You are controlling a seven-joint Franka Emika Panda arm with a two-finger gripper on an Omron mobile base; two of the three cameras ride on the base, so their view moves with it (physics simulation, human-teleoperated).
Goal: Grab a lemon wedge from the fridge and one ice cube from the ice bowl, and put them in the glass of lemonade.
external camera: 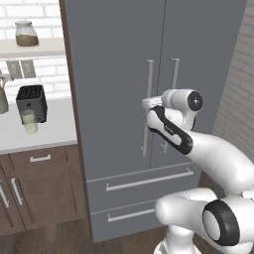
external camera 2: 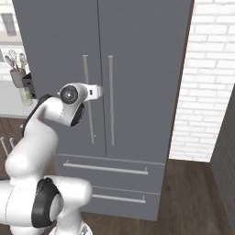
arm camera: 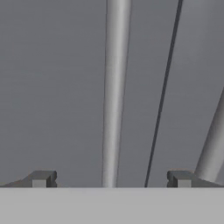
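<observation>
1. Fridge [external camera: 119, 74]: tall, matte grey, French doors, both shut. Two vertical silver bar handles flanked the centre seam. Two drawers below, each with a horizontal bar handle, also shut.
2. Left handle [arm camera: 114, 92]: in the hand view it ran top to bottom through the frame, between the two finger tips and somewhat nearer the left one. The door seam showed as a dark line to its right.
3. Right handle [arm camera: 213, 144]: a slanted bar at the right edge of the hand view, beyond the seam.
4. Fingers [arm camera: 111, 179]: spread wide apart, one tip on each side of the left handle, holding nothing. Whether they touched the bar could not be told.
5. Arm [external camera: 218, 154]: white with dark joints, reaching forward to the fridge front, its hand at the left handle about midway up the doors.
6. Glass [external camera: 29, 121]: short clear tumbler of pale yellowish liquid, upright on the table, just in front of the toaster.
7. Toaster [external camera: 31, 101]: black, on the table against the tiled wall, left of the fridge.
8. Table [external camera: 54, 131]: pale top over brown cabinets, abutting the fridge's left side.
9. Jar [external camera: 26, 34]: lidded, brown contents, on a shelf above the table.
10. Utensil cup [external camera 2: 17, 75]: grey, holding utensils, on the table in the right base view.
11. Wall [external camera 2: 206, 82]: white brick, right of the fridge.
</observation>
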